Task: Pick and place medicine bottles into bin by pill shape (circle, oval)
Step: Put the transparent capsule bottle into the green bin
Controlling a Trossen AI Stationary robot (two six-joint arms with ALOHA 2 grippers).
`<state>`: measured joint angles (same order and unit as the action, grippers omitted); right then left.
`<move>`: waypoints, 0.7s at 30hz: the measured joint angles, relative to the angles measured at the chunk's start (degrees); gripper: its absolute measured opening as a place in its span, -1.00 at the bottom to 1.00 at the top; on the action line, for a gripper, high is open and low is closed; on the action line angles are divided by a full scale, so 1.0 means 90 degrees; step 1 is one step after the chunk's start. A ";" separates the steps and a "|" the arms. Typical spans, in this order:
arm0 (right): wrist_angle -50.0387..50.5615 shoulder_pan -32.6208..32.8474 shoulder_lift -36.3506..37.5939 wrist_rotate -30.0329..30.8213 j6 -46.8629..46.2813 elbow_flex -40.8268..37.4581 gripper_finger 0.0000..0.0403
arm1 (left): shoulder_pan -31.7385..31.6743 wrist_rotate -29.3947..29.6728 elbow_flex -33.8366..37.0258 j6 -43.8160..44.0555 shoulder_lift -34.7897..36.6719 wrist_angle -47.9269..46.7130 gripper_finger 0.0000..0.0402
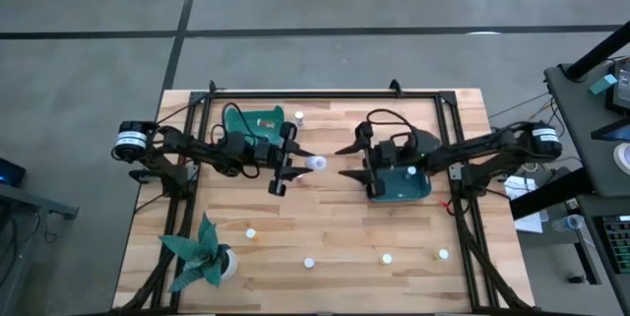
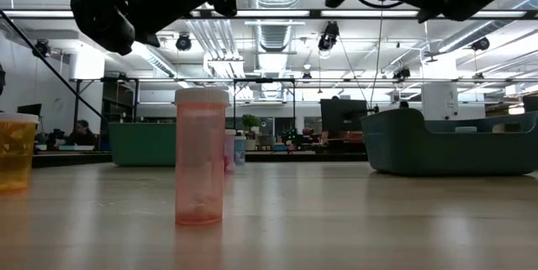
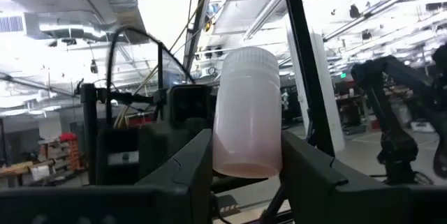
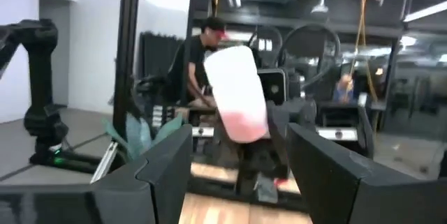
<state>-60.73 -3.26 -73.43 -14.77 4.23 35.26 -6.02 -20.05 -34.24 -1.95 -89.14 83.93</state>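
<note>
Left gripper [image 1: 295,161] clamped on a medicine bottle [image 1: 316,163], right gripper [image 1: 346,160] apart beside it, one bottle [image 1: 410,171] in the right teal tray [image 1: 421,188].

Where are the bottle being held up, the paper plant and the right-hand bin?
Held bottle [image 1: 316,163], high view, its white cap.
Paper plant [image 1: 200,250], high view, its teal leaves.
Right bin [image 1: 420,190], high view, its floor.

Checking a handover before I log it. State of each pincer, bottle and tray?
left pincer: shut on the held bottle
held bottle: capped, lifted off the table
right pincer: open, facing the held bottle, not gripping
right tray: holds one small bottle
front bottle: standing on the table, untouched
</note>
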 joint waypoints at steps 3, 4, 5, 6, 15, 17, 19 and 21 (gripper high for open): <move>-0.0486 0.0045 -0.0362 0.0275 0.0153 0.0133 0.09 | 0.0000 0.0001 0.0000 0.0022 0.0000 0.0001 -0.41; -0.0598 0.0045 -0.0480 0.0310 0.0164 0.0187 0.09 | 0.0000 0.0002 0.0000 0.0023 0.0000 0.0001 -0.41; -0.0669 0.0042 -0.0603 0.0318 0.0192 0.0255 0.09 | 0.0000 0.0000 0.0000 0.0026 0.0000 0.0001 -0.41; -0.0725 0.0042 -0.0717 0.0327 0.0208 0.0339 0.09 | 0.0000 0.0002 0.0000 0.0030 0.0000 0.0006 -0.41; -0.0806 0.0072 -0.1357 0.0244 0.0440 0.0969 0.09 | 0.0000 0.0005 0.0000 0.0030 0.0000 0.0005 -0.41; -0.0810 0.0083 -0.1373 0.0236 0.0503 0.0997 0.09 | 0.0000 0.0011 0.0005 0.0030 0.0000 0.0001 -0.41; -0.0818 0.0089 -0.1365 0.0230 0.0551 0.1004 0.09 | -0.0001 0.0058 0.0005 0.0019 0.0000 -0.0017 -0.41; -0.0815 0.0089 -0.1365 0.0145 0.0592 0.1004 0.09 | -0.0015 0.0134 0.0011 0.0018 -0.0002 -0.0048 -0.41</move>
<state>-68.07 -2.46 -85.71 -13.47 9.55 44.29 -6.15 -18.84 -34.14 -1.78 -89.17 83.50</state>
